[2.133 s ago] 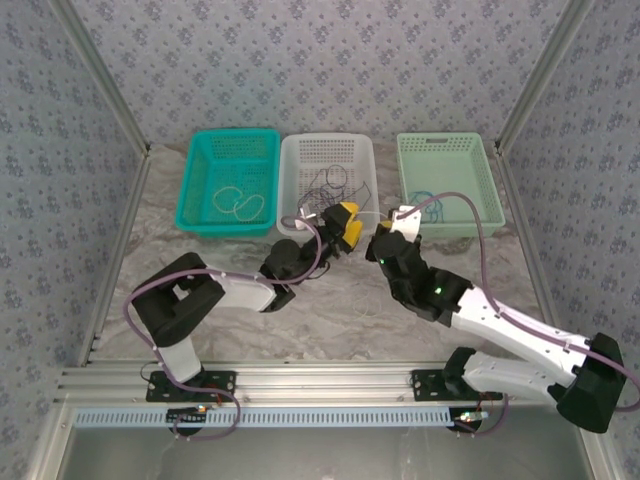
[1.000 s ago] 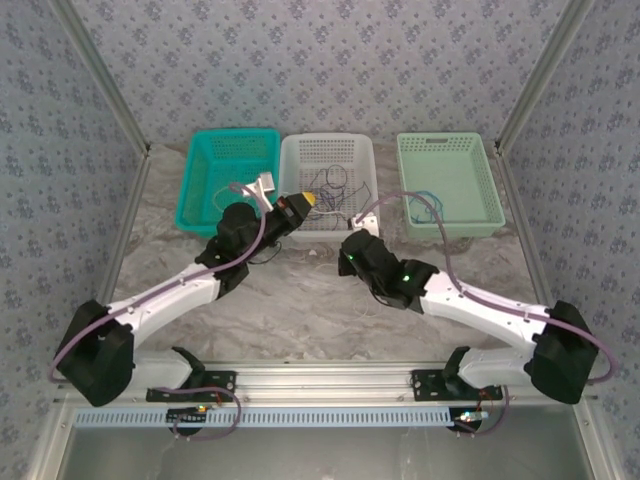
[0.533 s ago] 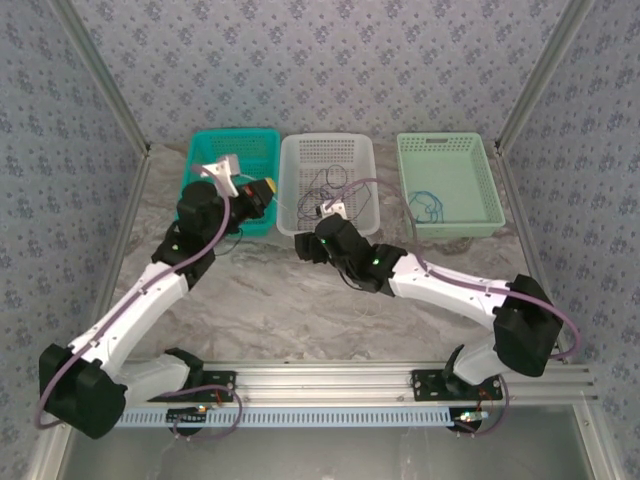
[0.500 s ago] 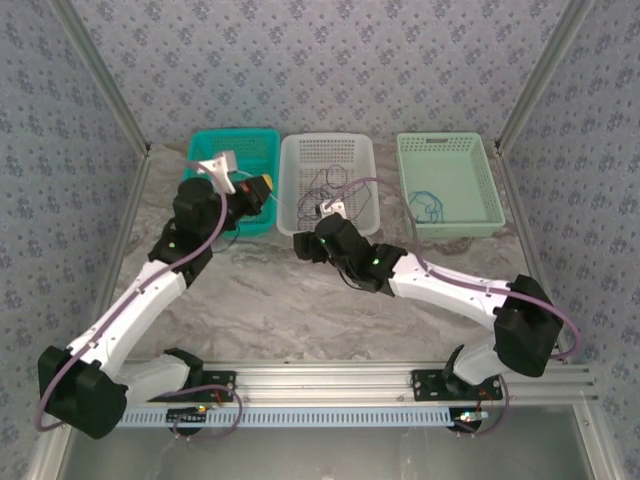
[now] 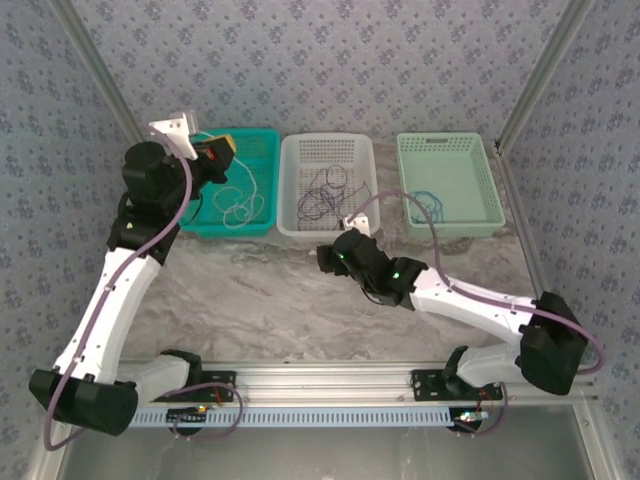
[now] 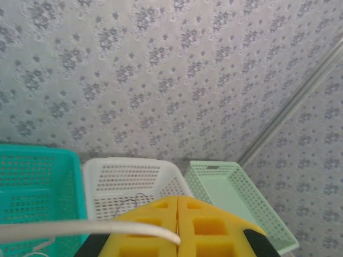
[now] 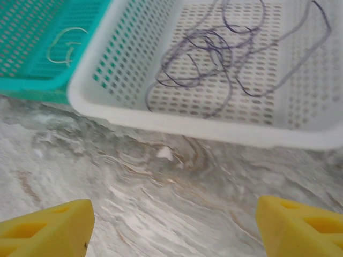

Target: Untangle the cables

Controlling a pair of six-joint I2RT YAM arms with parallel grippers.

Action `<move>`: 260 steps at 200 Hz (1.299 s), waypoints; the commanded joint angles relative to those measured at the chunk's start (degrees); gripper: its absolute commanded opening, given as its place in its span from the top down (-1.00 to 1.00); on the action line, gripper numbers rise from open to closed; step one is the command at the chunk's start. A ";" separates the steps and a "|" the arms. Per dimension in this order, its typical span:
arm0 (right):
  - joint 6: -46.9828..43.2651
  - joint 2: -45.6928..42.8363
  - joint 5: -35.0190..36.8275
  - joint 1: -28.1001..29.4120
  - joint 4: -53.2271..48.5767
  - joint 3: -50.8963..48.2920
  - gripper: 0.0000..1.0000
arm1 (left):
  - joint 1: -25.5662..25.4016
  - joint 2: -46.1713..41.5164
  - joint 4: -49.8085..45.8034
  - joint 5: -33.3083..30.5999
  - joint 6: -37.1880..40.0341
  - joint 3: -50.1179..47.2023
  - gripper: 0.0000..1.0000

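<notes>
Roughly halfway: our left gripper (image 6: pixel 177 214) clamps a whitish cable (image 6: pixel 80 228) above the teal basket (image 5: pixel 250 229) at 11 o'clock; blue cable (image 5: pixel 425 207) at 1; dark cables (image 7: pixel 210 42) lie tangled at 12; right gripper (image 7: pixel 174 214) spread wide, empty.

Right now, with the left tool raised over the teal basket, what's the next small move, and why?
Probably open the left tool and let go. Its jaws are shut on the whitish cable, which hangs down into the teal basket, apart from the dark cables lying in the white basket, so releasing should drop it there, separated.
</notes>
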 commanded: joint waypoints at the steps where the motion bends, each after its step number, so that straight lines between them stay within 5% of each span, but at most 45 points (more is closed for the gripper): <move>1: 2.36 -3.86 4.01 -0.45 -3.94 -2.54 -0.63 | 1.74 2.52 -1.45 0.63 3.51 3.13 1.00; 61: 7.04 -10.37 6.29 -1.07 -12.75 -8.26 -0.58 | 5.91 10.25 2.63 1.69 5.17 3.63 1.00; 130: 14.90 -9.84 4.25 -3.63 -24.42 -11.86 -0.30 | 8.82 18.04 4.13 0.03 6.07 1.69 1.00; 195: 17.69 -10.01 -1.46 -3.82 -25.44 -15.37 -0.26 | 8.91 26.73 -1.03 -0.81 5.42 2.42 1.00; 260: 17.07 -11.82 -3.74 -2.29 -25.77 -15.87 -0.18 | 8.84 32.40 -5.72 -1.81 2.52 3.89 -0.25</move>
